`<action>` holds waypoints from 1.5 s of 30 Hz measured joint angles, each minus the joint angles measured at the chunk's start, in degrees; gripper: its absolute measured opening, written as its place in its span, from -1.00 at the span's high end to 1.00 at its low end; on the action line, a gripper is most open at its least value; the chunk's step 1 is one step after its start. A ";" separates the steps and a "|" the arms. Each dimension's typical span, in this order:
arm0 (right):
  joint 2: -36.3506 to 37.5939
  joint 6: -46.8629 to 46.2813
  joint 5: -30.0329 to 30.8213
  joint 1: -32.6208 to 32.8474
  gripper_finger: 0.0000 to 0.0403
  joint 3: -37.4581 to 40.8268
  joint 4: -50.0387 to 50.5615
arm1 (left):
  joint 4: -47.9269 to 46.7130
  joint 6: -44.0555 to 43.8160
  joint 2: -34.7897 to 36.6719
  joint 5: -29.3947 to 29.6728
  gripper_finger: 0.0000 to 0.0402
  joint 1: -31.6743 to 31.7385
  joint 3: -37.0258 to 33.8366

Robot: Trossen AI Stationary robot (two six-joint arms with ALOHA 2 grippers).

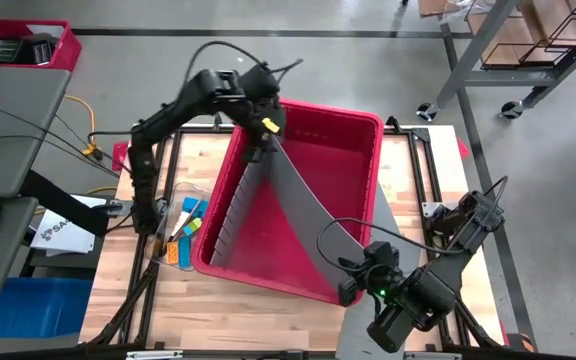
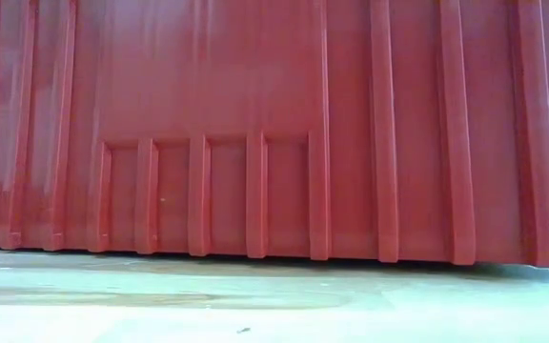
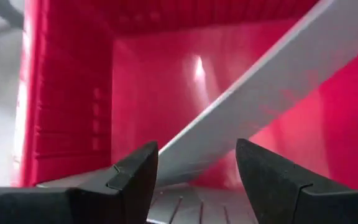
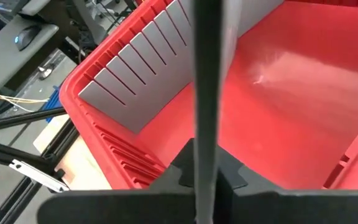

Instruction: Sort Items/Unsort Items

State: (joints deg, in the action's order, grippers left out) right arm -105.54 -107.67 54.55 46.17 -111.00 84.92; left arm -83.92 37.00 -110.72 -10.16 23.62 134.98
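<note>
right end effector [image 4: 205, 177] pinches the grey divider [image 1: 303, 205] — left end effector [image 3: 196, 180] spread, seemingly touching nothing.

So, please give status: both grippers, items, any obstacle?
Right gripper shut on grey divider. Left gripper open over red bin. Items lie outside, untouched.

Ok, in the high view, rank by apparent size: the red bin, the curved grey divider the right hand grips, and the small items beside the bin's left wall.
1. red bin
2. curved grey divider, gripped by the right hand
3. small items, individually far smallest
</note>
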 joint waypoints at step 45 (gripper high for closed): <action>1.48 7.54 0.44 0.49 1.00 0.08 -3.13 | -0.80 12.62 -11.33 2.13 0.92 -2.85 -5.67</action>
State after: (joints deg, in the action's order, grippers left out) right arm -104.06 -100.13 55.00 46.67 -110.91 81.79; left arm -84.72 49.63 -122.05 -8.03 20.77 129.32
